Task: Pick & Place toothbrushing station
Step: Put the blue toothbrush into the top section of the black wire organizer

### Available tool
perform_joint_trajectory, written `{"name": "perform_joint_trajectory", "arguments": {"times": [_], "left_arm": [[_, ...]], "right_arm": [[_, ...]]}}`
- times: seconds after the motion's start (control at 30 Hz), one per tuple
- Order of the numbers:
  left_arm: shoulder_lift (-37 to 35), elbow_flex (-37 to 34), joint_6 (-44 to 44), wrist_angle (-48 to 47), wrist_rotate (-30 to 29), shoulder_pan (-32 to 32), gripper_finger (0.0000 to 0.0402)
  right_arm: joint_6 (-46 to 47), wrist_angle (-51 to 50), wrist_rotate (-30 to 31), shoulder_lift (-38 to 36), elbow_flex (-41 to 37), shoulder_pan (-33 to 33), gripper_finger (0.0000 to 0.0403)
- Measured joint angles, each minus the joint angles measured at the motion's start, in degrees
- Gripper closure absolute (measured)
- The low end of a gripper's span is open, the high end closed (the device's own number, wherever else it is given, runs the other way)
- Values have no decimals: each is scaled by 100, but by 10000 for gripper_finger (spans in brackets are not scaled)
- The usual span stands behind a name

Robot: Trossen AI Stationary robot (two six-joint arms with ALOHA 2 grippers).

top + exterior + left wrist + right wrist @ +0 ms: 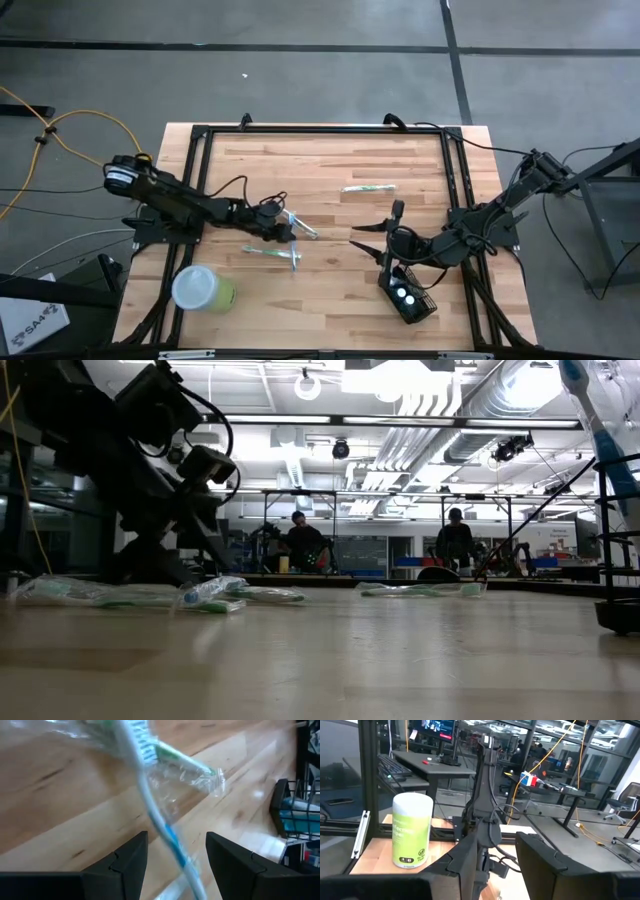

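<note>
Black wire-mesh toothbrushing station (408,296) at table's near right, beside right gripper (375,237), jaws apart, empty; left gripper (176,851), jaws apart, astride a wrapped toothbrush (155,820) mid-table.

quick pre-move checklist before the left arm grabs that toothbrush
1. Left gripper open: ok, its fingers stand apart.
2. Toothbrush lined up: ok, its handle runs through the gap between the fingers.
3. Plastic wrapper clear of the grasp: cannot tell, it lies right against the brush.
4. Toothbrushing station ready: ok, it sits at the table's front right with items already in it.
5. Right gripper out of the way: ok, it is beside the station, apart from the left arm.
6. Lime-green wipes canister clear: ok, front left, apart from the brushes.
</note>
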Motion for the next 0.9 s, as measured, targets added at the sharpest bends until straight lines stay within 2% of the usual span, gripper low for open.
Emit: {"name": "perform_joint_trajectory", "arguments": {"times": [0.23, 0.43, 0.9], "left_arm": [[541, 20, -2, 845, 78, -56, 206], [734, 45, 6, 1169, 207, -39, 210], [721, 34, 10, 1163, 278, -36, 320]], "right_arm": [[13, -6, 7, 0, 0, 0, 275], [31, -59, -3, 0, 0, 0, 275], [33, -58, -3, 0, 0, -1, 275]]}}
